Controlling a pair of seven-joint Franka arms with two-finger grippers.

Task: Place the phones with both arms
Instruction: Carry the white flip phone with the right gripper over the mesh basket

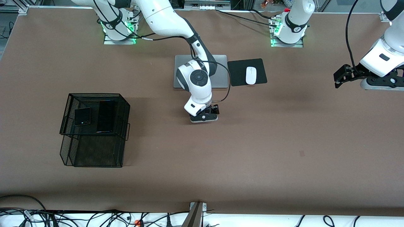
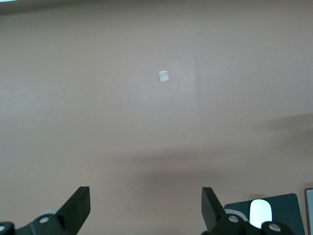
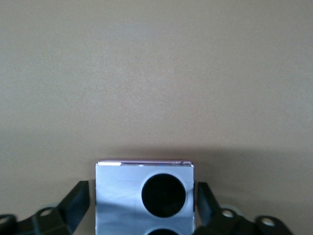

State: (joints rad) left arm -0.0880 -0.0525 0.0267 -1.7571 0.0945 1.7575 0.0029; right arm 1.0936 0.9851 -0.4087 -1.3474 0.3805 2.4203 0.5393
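Observation:
The lavender-white phone (image 3: 117, 196) with two black circles lies on the brown table, in the middle. My right gripper (image 1: 204, 117) is down over it. In the right wrist view the right gripper (image 3: 142, 192) straddles the phone, open, with a thin gap at each finger. The small black flip phone (image 1: 82, 116) and the long slim black slab (image 1: 105, 116) lie side by side on the top tier of a black wire rack (image 1: 94, 148). My left gripper (image 1: 339, 77) hangs open and empty over the left arm's end of the table; the left wrist view shows this left gripper (image 2: 145, 205) wide open.
A grey laptop (image 1: 221, 63) lies closed near the robots' bases, partly under the right arm. Beside it a white mouse (image 1: 251, 75) sits on a black pad (image 1: 236, 72); the mouse (image 2: 260, 211) also shows in the left wrist view. A small tape mark (image 2: 164, 76) is on the table.

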